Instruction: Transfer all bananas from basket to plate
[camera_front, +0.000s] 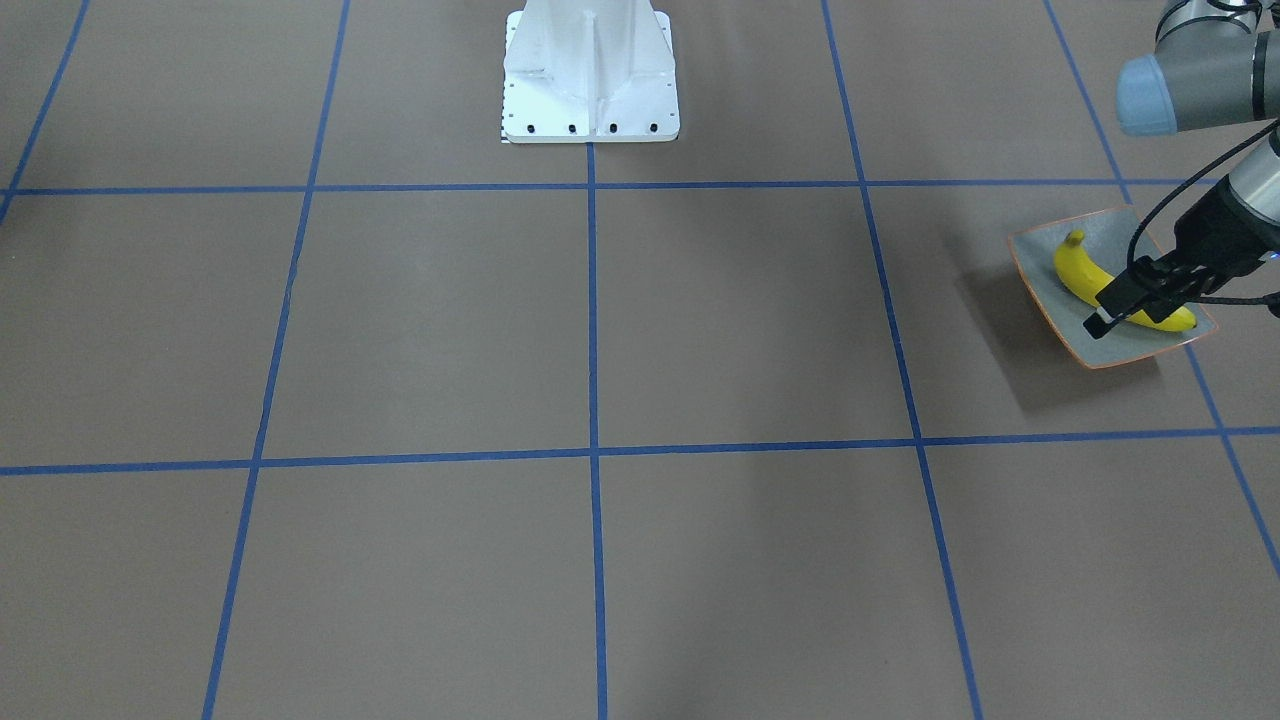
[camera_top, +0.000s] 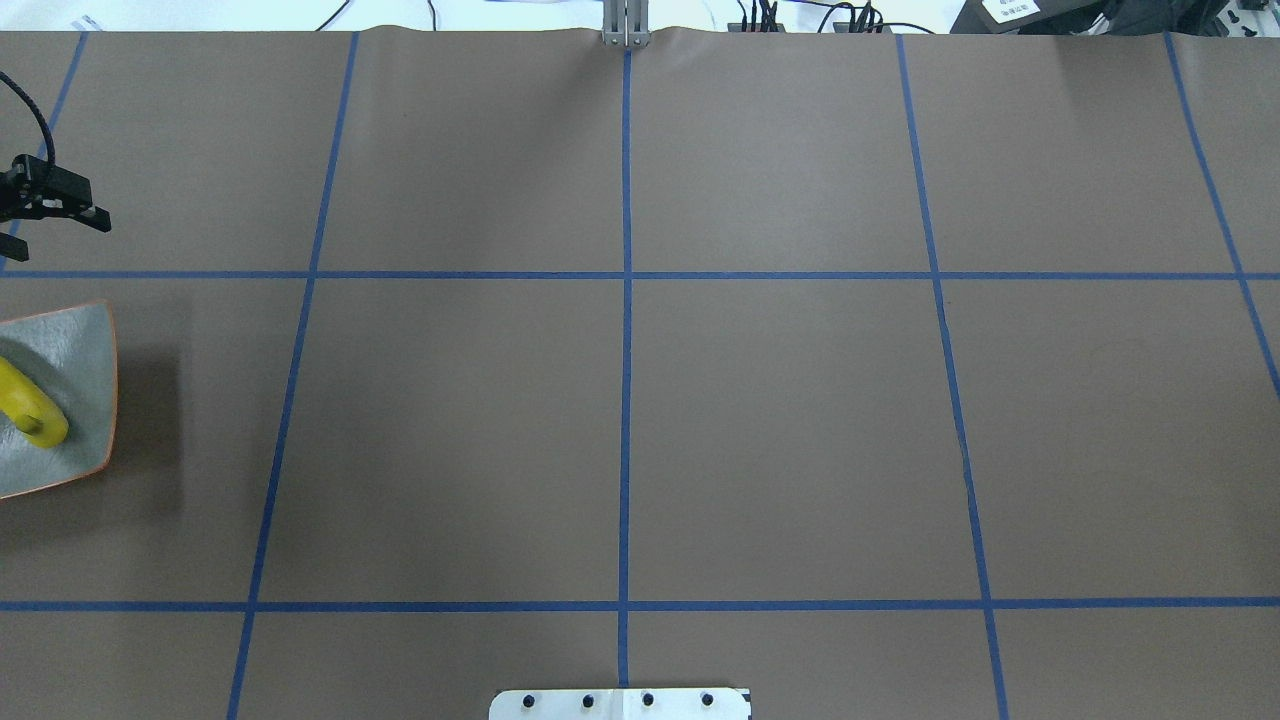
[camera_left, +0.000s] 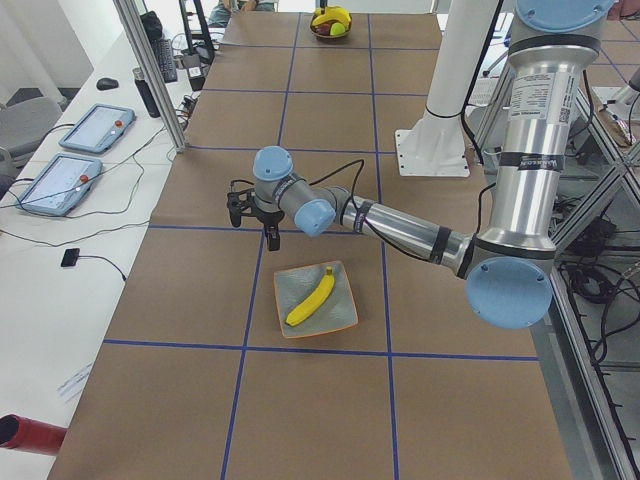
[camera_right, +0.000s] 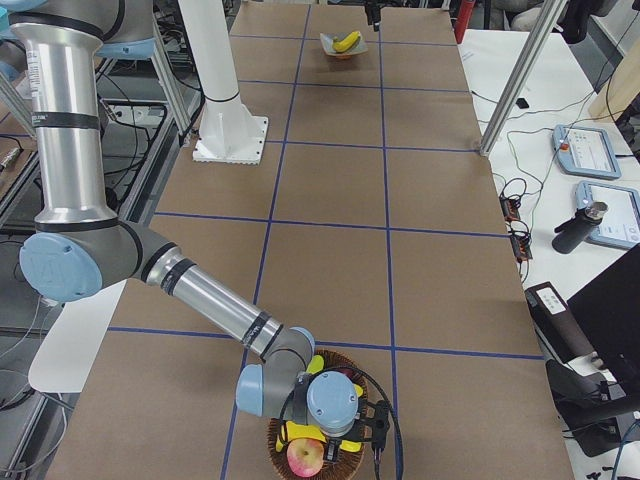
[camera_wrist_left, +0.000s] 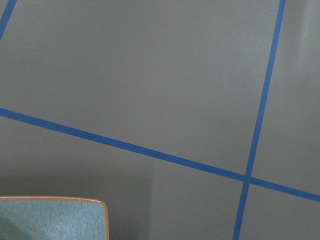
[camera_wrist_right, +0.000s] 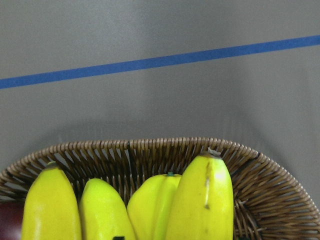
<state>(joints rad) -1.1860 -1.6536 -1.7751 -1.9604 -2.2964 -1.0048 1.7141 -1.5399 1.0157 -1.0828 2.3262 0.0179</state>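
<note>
One banana lies in the plate, which sits at the table's far left end, at 9 o'clock if the robot's base is 6 o'clock. From where I stand that is one transfer done.

The left pincer hovers above bare table just past the plate's 12 o'clock side. Its two fingers are spread apart and hold nothing. It touches neither plate nor fruit.

The rest of the work sits at the other end, out toward 3 o'clock. There the wicker basket holds a cluster of bananas. The right wrist camera shows at least three yellow ends side by side, perhaps four, though I can't be sure the one with a green stem is a banana. An apple lies in the basket with them.

The right pincer hangs low over the basket's rim. Its fingers are apart, and they do not grip anything yet.

By my reckoning the job is about a quarter done. Each remaining banana has to travel the whole length of the table to reach the plate.
</note>
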